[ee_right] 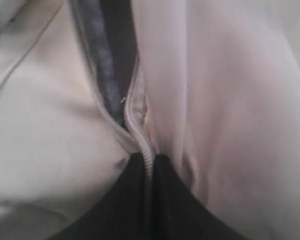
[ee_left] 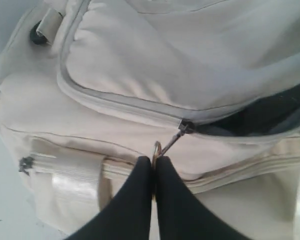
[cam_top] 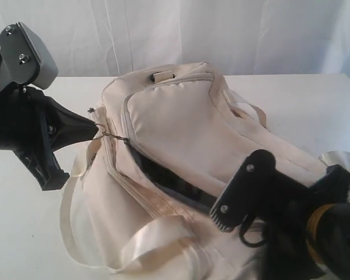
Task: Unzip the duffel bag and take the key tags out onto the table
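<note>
pleated white curtain (cam_top: 221,29) closes off the back, behind a broad white tabletop (cam_top: 315,99). a large cream fabric duffel bag (cam_top: 181,128) lies across the middle of it, running from near the far edge to the near edge, with a shiny webbing handle (cam_top: 149,236) looped on its near side. the main zip is partly undone, showing dark grey lining (cam_top: 163,178). the black left gripper (cam_top: 95,129) reaches in from the left edge, its tips drawn to a point at a thin metal pull ring (cam_top: 114,137). the black right gripper (cam_top: 226,217) rests on the bag towards the near right corner, at the end of the gap.

left wrist view: the left gripper (ee_left: 153,162) has both fingers (ee_left: 135,200) pressed together, pinching the metal pull ring (ee_left: 156,149), which hangs from the zip slider (ee_left: 185,126). past the slider the gap shows the lining (ee_left: 270,112).

right wrist view: the right gripper (ee_right: 148,162) has its fingers (ee_right: 120,200) closed on the pale grey zipper (ee_right: 139,134), just where the lining (ee_right: 112,50) ends.
</note>
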Action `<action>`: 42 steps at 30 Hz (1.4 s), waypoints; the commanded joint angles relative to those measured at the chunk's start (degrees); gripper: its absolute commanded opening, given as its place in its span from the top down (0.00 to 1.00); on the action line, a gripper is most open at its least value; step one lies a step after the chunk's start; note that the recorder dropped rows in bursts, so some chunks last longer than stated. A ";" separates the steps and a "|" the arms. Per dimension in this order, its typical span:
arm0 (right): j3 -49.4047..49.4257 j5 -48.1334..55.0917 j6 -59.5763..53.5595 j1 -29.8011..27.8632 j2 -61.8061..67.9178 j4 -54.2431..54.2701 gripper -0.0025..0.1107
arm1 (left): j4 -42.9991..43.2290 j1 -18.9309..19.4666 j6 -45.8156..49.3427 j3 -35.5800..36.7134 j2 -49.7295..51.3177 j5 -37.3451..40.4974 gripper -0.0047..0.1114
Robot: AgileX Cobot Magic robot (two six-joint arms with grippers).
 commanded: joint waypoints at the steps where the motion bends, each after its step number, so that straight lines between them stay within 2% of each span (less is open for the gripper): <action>1: 2.13 10.74 1.68 -8.57 -1.34 -0.96 0.98 | 2.55 0.47 -3.41 -0.23 -0.35 -3.57 0.96; 7: 2.02 10.37 1.19 -18.01 -1.34 -1.28 0.98 | 2.55 3.59 -5.71 -0.23 -0.56 -3.57 0.96; 13: 1.69 9.96 0.03 -24.68 -1.34 -1.56 0.98 | 2.55 3.61 -5.82 -0.23 -1.25 -1.15 0.96; 17: 0.60 7.62 -1.18 -25.58 -1.34 0.44 0.98 | 2.55 3.61 -5.82 -0.23 -3.60 -0.55 0.96; 20: -1.78 3.36 -9.38 -25.58 -1.57 8.17 0.97 | 2.33 3.61 -5.82 -0.23 -5.17 -0.28 0.96; 24: -5.99 2.02 -19.16 -25.58 -1.57 17.44 0.83 | 1.47 3.47 -5.82 -0.23 -5.82 0.66 0.96; 29: -13.20 3.47 -27.99 -25.58 -1.57 23.98 0.47 | 1.21 3.34 -5.82 -0.23 -5.82 0.79 0.96; 31: -16.23 3.47 -30.99 -25.58 -1.57 25.55 0.38 | 1.21 3.34 -5.82 -0.23 -5.82 1.00 0.96; 33: -20.42 1.02 -33.33 -25.58 -1.57 26.33 0.38 | 0.73 3.34 -5.82 -0.23 -5.82 1.14 0.96; 35: -23.15 -5.73 -34.79 -25.33 -1.47 29.98 0.38 | 0.38 3.34 -5.82 -0.23 -5.82 1.56 0.96; 36: -23.43 -13.01 -42.18 -24.07 -1.06 36.23 0.38 | 0.37 2.99 -5.82 -0.23 -5.82 1.54 0.96; 39: -23.43 -23.98 -61.48 -18.73 3.44 50.08 0.38 | 0.37 1.75 -5.05 -0.23 -5.82 1.68 0.96; 42: -23.43 -29.90 -63.35 -14.81 10.90 50.13 0.38 | 0.37 1.76 -5.05 -0.23 -5.82 1.57 0.96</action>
